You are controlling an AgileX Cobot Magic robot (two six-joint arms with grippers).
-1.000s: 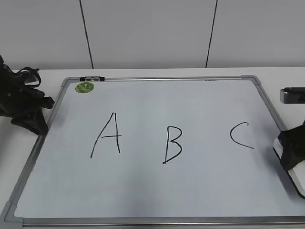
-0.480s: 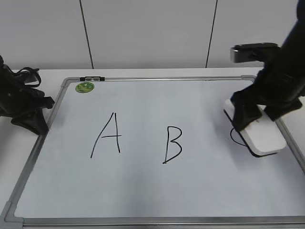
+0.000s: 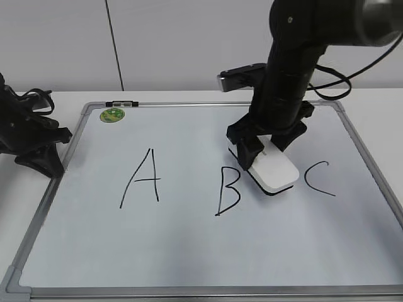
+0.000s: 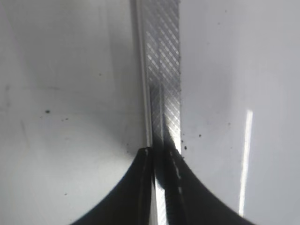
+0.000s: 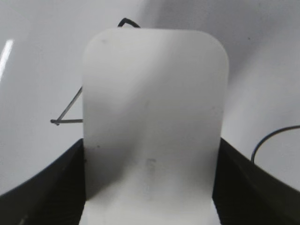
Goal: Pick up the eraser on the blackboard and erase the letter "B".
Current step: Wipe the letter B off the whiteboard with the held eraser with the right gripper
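The blackboard (image 3: 189,251) is a white dry-erase board with a grey frame, bearing black letters. The letter "B" (image 3: 223,195) is in the middle, between the "A" (image 3: 143,179) and the "C" (image 3: 318,179). My right gripper (image 3: 264,148) is shut on the white eraser (image 3: 272,170), which is held above the board just right of the "B", not touching the letter. In the right wrist view the eraser (image 5: 152,122) fills the middle between the dark fingers (image 5: 47,183). My left gripper (image 3: 47,160) rests shut at the board's left frame (image 4: 161,70).
A small round green magnet (image 3: 112,115) sits at the board's top left corner. A dark clip (image 3: 121,103) is on the top frame. The wall stands close behind the table.
My right arm has carried the eraser from the board's right edge leftward past the "C" to the right side of the "B". The left arm has not moved.
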